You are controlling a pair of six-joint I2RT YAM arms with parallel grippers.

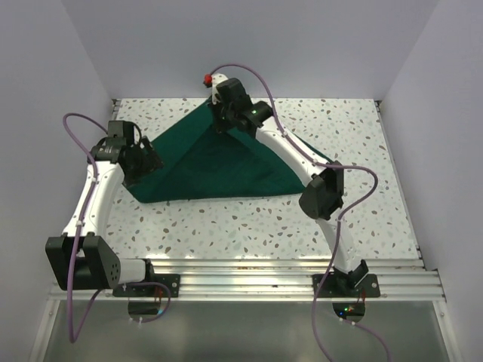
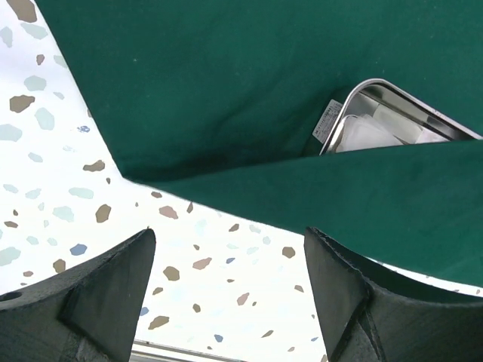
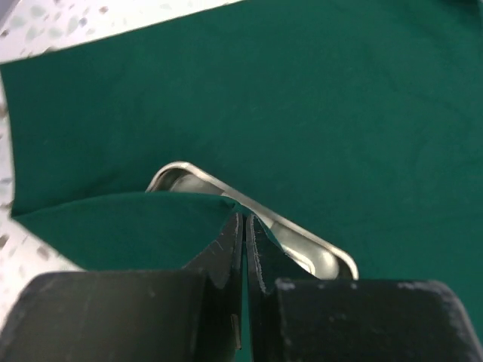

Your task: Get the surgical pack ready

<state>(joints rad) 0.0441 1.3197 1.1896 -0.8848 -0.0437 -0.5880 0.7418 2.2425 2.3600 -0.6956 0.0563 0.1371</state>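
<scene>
The right end effector (image 3: 245,226) is pressed together on a fold of the green drape (image 1: 219,166), holding it up at the far corner over the steel tray (image 2: 392,113), which lies half-covered inside the cloth on the table (image 1: 302,219). The left end effector (image 2: 230,249) hovers spread wide just off the drape's left edge, holding nothing. The danger is that this thin pinch slips, or that a hard pull drags the tray and skews the fold.
</scene>
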